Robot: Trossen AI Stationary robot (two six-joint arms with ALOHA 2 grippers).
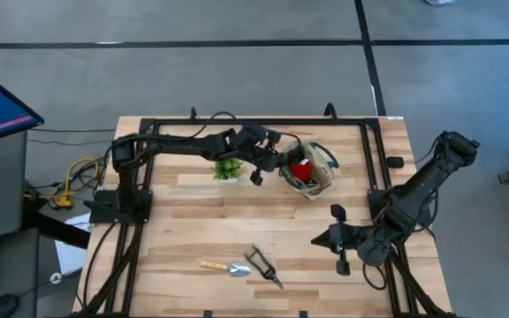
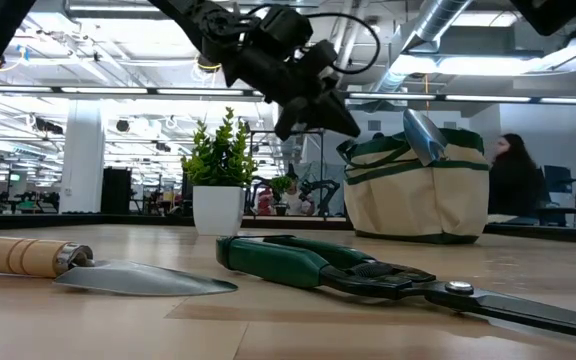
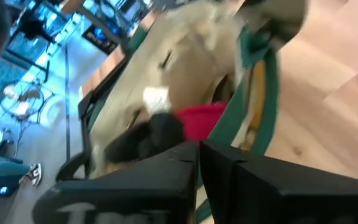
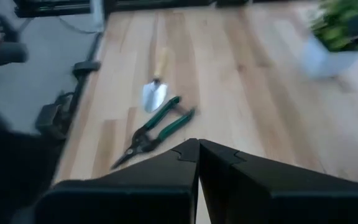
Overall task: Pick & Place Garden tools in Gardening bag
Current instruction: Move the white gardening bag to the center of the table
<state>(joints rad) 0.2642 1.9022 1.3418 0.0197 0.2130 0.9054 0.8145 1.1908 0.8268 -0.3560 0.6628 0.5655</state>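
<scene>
the left gripper (image 1: pixel 268 168), fingers pressed together and holding nothing, hangs just left of the gardening bag (image 1: pixel 322 170) at the table's far middle. the high and left wrist views show the bag's inside, with a red-and-black piece (image 3: pixel 191 124); the low view alone shows a silver trowel blade (image 2: pixel 424 135) poking out. at the near edge one wooden-handled trowel (image 1: pixel 224 266) lies left-right, blade rightward, and one pair of green-handled shears (image 1: pixel 262 266) points near-right. the right gripper (image 1: pixel 318 238), likewise shut and empty, waits at near right.

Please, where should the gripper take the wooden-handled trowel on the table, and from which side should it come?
Probably by the wooden handle, from straight above. The trowel lies flat on the table, so only a top approach fits fingers around it. The handle is rounder and thicker than the thin blade, and points away from the green-handled shears lying close by the blade, so fingers have room there.
</scene>
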